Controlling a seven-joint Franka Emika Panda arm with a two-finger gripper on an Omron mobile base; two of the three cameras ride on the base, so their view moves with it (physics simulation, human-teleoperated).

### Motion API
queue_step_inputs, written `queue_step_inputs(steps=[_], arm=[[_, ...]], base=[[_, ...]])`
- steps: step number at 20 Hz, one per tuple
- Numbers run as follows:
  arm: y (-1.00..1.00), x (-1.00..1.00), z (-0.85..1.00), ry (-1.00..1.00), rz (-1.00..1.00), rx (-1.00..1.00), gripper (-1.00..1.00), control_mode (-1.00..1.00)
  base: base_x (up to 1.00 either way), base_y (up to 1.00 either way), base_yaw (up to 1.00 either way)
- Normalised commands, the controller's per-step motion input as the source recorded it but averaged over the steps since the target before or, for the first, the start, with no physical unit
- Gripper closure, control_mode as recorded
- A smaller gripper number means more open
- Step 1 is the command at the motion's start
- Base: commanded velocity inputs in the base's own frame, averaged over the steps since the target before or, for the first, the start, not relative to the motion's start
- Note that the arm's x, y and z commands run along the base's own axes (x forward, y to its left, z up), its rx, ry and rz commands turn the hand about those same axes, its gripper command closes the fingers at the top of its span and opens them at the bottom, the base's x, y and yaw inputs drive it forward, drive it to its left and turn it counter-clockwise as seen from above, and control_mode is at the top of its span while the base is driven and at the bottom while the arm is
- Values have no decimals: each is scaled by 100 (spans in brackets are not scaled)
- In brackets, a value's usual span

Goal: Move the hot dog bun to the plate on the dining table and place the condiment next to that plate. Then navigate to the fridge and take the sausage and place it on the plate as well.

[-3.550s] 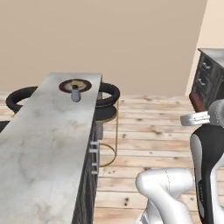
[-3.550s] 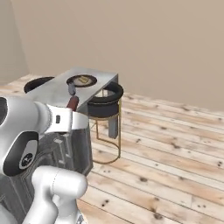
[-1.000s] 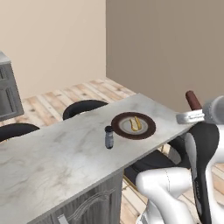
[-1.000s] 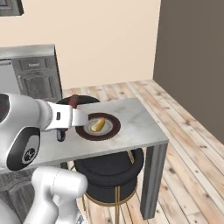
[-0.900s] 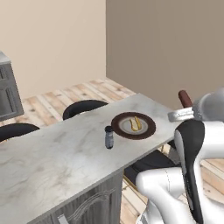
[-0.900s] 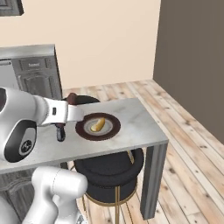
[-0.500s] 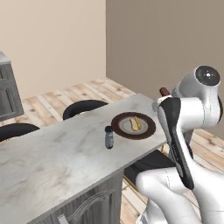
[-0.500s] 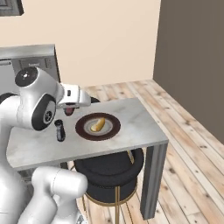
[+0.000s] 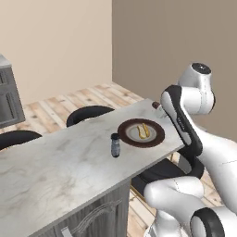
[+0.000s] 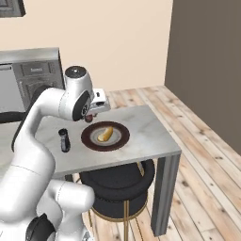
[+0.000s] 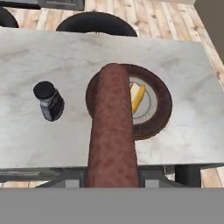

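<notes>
Reddish-brown and thick in the hand view, the sausage [image 11: 113,127] juts out from the claw, which is clamped shut on it, and its far end now reaches the far rim of the plate [image 11: 162,114]. A second ago the arm was already reaching up over the table's end with the sausage at the table edge; since then it has shifted only a little further in, so that in the right base view the gripper [image 10: 89,116] sits just above the dining table [image 10: 146,134], right at the plate's [image 10: 89,140] back rim. The base itself appears parked: the table holds the same place in both base views as it did a second earlier. On the plate the hot dog bun [image 10: 106,133] lies in the cream centre, and the condiment [image 10: 63,140] stands upright on the marble just beside the plate, apart from it, so those two steps look done. From the left base view the arm's forearm hides the claw, though the plate [image 9: 158,137], the bun [image 9: 145,130] and the condiment [image 9: 115,145] are plain. What remains, by my reading, is only the last step: lowering the sausage over the plate and letting go, ideally beside the bun rather than across the rim, where it could roll off.
</notes>
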Motion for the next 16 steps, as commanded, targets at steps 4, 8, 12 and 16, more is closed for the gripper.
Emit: queue_step_inputs(steps=[4,8,12,16], arm=[[-4,69,-67,9,33,-6,100,-100],[0,56,-70,3,23,-14,100,-100],[0,49,-62,4,21,-11,100,-100],[0,47,-61,5,22,-5,100,-100]], base=[[0,0,0],[0,0,0],[0,0,0],[0,0,0]])
